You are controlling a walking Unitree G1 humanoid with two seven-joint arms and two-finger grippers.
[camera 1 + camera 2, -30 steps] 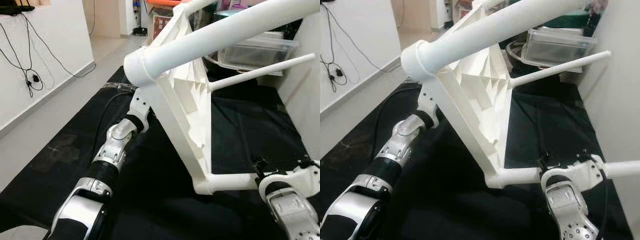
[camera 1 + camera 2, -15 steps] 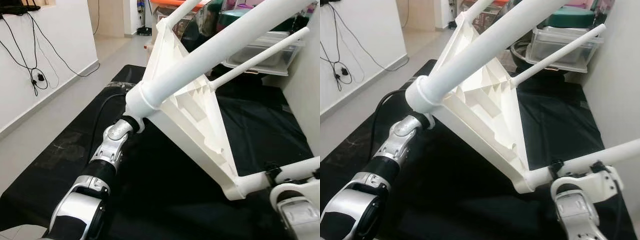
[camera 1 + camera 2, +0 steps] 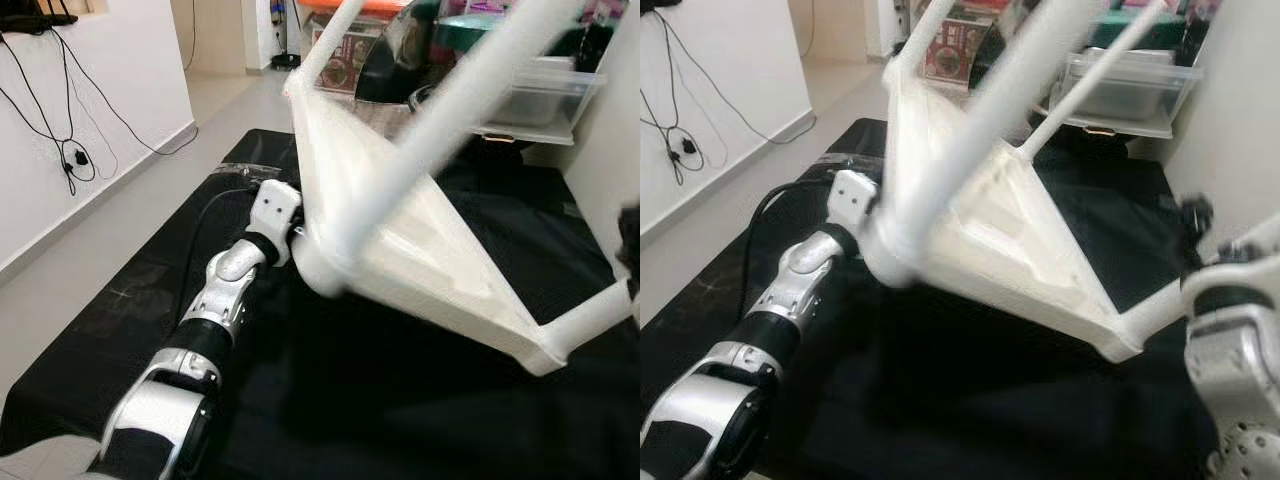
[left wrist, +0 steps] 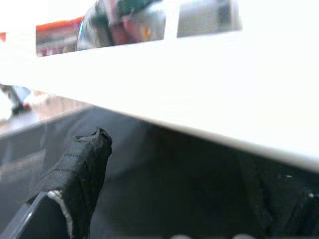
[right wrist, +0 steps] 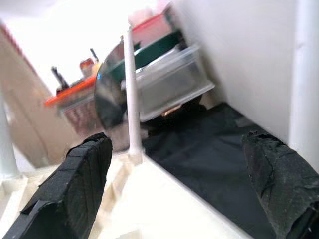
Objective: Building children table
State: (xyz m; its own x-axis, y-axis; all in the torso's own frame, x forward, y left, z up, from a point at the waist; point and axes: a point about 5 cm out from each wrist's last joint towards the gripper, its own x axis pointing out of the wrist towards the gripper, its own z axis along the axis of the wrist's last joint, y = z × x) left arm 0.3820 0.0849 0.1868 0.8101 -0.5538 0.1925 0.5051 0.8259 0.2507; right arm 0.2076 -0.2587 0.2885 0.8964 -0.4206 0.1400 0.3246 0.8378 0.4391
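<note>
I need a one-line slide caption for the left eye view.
Left gripper meets the tilted, motion-blurred white table frame above black cloth.

The table frame (image 3: 420,250) is tilting above the mat (image 3: 330,400), which is lying on the table top — its legs are pointing up and away from the robot. The left arm (image 3: 225,300) is reaching in at the frame's near-left corner; the right arm (image 3: 1230,350) is standing at its right corner. Behind the mat, a storage bin (image 3: 545,95) is sitting to the right — a wall (image 3: 80,110) with hanging cables (image 3: 65,150) is standing on the left.
</note>
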